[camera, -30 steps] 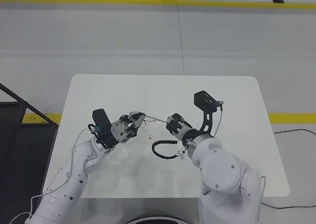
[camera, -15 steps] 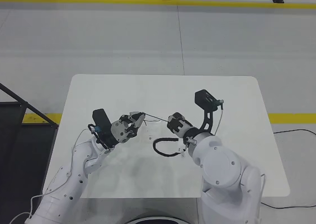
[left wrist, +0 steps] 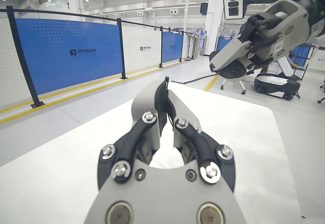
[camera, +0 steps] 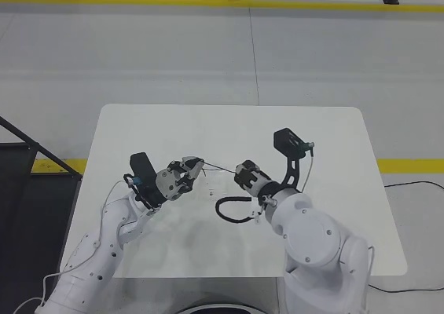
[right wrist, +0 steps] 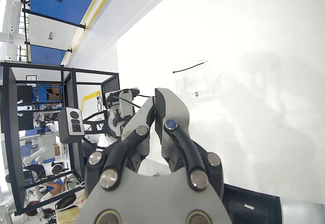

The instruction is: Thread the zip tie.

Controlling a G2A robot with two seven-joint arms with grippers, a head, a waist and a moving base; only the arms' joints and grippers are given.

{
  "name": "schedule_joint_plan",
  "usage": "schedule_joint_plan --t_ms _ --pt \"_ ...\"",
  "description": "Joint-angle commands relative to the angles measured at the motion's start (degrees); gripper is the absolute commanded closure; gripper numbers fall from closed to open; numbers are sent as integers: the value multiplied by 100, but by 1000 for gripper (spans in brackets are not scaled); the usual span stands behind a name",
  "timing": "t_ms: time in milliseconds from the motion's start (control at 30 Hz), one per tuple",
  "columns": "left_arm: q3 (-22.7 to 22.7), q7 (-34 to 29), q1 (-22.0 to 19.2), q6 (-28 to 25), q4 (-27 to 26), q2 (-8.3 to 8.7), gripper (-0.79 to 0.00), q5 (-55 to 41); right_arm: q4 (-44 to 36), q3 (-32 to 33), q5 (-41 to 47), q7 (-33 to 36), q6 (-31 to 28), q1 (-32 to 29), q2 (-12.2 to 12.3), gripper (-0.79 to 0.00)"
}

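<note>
Surface: one white table (camera: 324, 141) with rounded corners. It stands on a grey floor (camera: 127, 55) marked with two yellow lines (camera: 426, 166).
Grippers: two, both raised above the middle of the table, their tips pointing toward each other and near together.
Left gripper (camera: 192, 166): its two fingers are pressed together on one end of a zip tie. In the left wrist view (left wrist: 166, 88) a short black end stands out above the fingertips.
Right gripper (camera: 240, 169): in its own wrist view (right wrist: 155, 98) the two fingers are almost together, with only a thin slit between the pads. They pinch a second zip tie, its free end pointing at the head of the first.
Zip ties (camera: 218, 167): two thin black strips, held in the air, one in each gripper, not touching the table.
Farther on the table: one clear sheet (right wrist: 193, 83) lies flat, and one loose strip (right wrist: 190, 67), thin and black, lies across its edge.
Background: a fence (left wrist: 68, 57) of blue and white panels.
</note>
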Motion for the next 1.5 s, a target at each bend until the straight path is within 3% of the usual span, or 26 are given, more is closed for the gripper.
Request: schedule_joint_plan --t_ms 0,1000,1133,1333,1467 --pt "0 0 0 0 0 0 0 0 -10 -6 16 -3 2 -3 2 0" --pt "-4 -11 8 34 -7 -1 0 -16 -60 -24 71 -19 19 -77 40 0" --pt "0 33 181 907 -194 -53 0 -124 -108 -8 102 -29 29 -123 60 0" --pt "238 837 419 2406 -146 -163 0 376 -182 -27 45 15 -16 -173 90 0" --pt "391 1123 427 2802 11 -217 0 568 -186 -67 -31 38 -38 -177 99 0"
